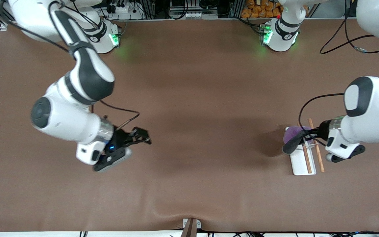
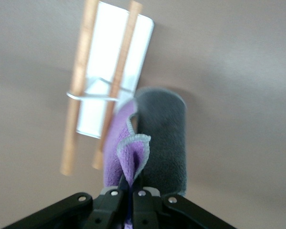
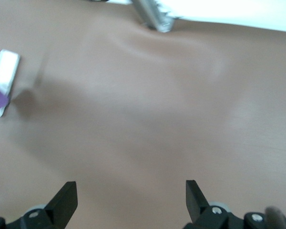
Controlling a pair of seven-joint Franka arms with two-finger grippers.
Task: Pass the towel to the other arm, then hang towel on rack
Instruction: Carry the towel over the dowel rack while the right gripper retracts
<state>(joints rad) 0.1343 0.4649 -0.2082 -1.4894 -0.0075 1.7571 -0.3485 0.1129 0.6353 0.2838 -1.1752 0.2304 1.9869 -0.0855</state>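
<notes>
The left gripper (image 2: 128,193) has its two fingers pressed tight together on a pinch of the towel (image 2: 148,143). The towel is purple on one side and dark grey on the other, and it hangs from the fingers in a loose roll. In the front view the left gripper (image 1: 305,135) is up in the air over the rack (image 1: 303,158), at the left arm's end of the table (image 1: 209,98). The towel (image 1: 293,136) hangs over the end of the rack that is farther from the front camera. I cannot tell if the towel touches the rods. The rack has a flat white base, two thin brown rods side by side, and a thin white wire across them. In the left wrist view the rack (image 2: 109,71) sits just beside the towel. The right gripper (image 1: 142,136) has its fingers spread wide apart and holds nothing. It hangs over bare table near the right arm's end, well apart from the rack. In the right wrist view the two dark fingers (image 3: 66,202) stand wide with only brown table between them, and the rack (image 3: 5,78) shows small with a bit of purple on it.
</notes>
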